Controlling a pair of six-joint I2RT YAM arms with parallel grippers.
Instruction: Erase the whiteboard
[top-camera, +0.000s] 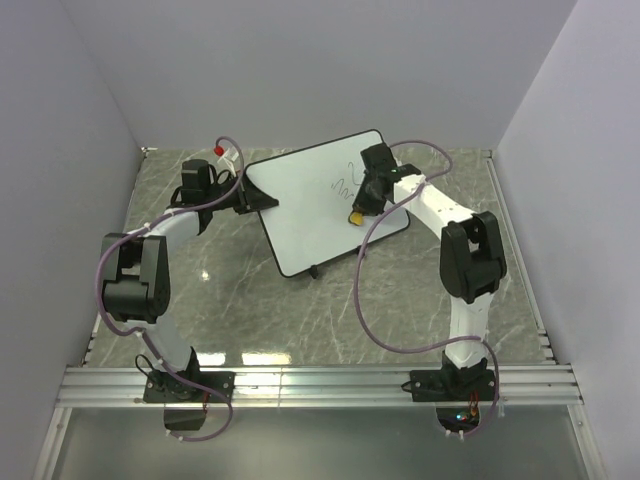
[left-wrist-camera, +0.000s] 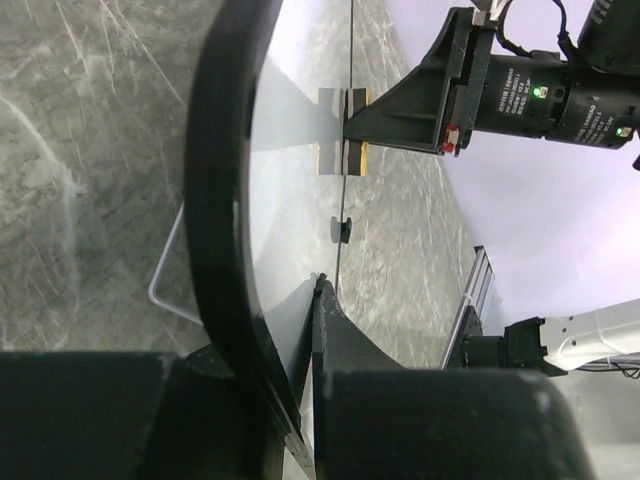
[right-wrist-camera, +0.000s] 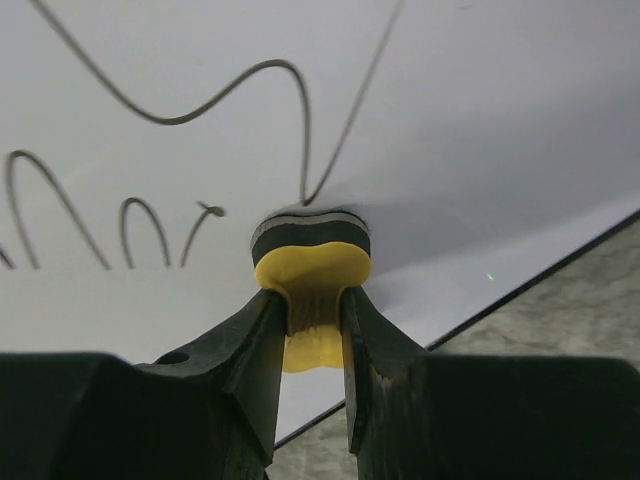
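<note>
The whiteboard (top-camera: 310, 205) lies tilted on the table, black-rimmed, with dark squiggles (top-camera: 348, 185) near its far right part. My left gripper (top-camera: 252, 200) is shut on the board's left rim; in the left wrist view the rim (left-wrist-camera: 215, 200) runs between the jaws, with my gripper (left-wrist-camera: 305, 330) clamped on it. My right gripper (top-camera: 360, 207) is shut on the yellow eraser (top-camera: 355, 216) and presses its dark felt face against the board. In the right wrist view the eraser (right-wrist-camera: 310, 265) is squeezed between the fingers, just below the squiggles (right-wrist-camera: 200, 110).
A red-tipped clip sits on the left arm's cable above the wrist. The board's small black foot (top-camera: 315, 270) rests near its front edge. Grey walls stand close on three sides. An aluminium rail (top-camera: 320, 385) runs along the near edge.
</note>
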